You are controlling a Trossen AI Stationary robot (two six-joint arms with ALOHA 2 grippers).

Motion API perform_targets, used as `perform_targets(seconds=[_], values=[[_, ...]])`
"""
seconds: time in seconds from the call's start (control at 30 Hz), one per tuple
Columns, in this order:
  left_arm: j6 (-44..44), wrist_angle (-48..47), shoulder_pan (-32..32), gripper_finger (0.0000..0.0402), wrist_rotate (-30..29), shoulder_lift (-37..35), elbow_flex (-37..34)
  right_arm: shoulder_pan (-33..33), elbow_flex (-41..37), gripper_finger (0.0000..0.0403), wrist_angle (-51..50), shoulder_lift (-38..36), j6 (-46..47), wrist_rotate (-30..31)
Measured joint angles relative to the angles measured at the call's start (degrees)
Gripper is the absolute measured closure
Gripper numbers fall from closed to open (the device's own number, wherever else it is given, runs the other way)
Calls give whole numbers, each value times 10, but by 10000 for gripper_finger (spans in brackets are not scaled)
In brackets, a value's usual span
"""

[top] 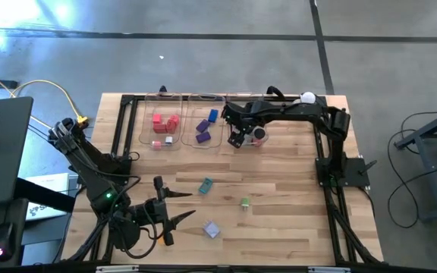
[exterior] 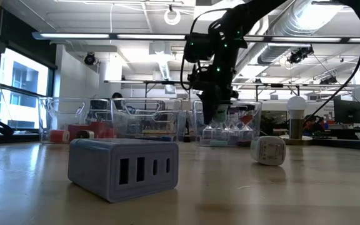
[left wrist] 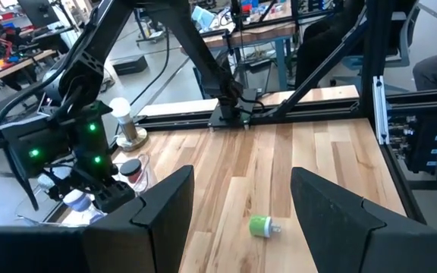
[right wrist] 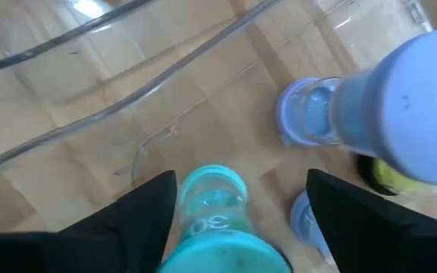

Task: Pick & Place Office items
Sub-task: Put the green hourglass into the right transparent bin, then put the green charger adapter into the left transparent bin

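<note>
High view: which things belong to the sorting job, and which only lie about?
Job: red pieces, purple pieces, teal piece, green piece, lilac block; right end effector over the right tray; left end effector waiting at the front edge.
Lying about: white ball, yellow cable, mouse.

Red blocks (top: 164, 121), purple blocks (top: 202, 130), a teal piece (top: 205, 185), a green piece (top: 245, 202), pale wooden table (top: 279, 220).
</note>
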Motion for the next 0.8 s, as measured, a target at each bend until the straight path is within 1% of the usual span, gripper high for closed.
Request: perform_targets(seconds=[0.13, 0.33, 0.53, 0.7, 0.8], values=[[0, -1, 0, 187, 0, 0, 0, 0, 3, 103, -3, -3, -29, 5], [0, -1, 0, 187, 0, 0, 0, 4, 35, 99, -18, -22, -31, 6], [-13, -16, 0, 187, 1, 0, 0, 20, 41, 99, -18, -81, -21, 9], [-53, -59, 0, 187, 2, 0, 0, 48, 41, 99, -20, -139, 14, 7], [-82, -88, 0, 187, 2, 0, 0, 72, 41, 100, -31, -169, 19, -6]])
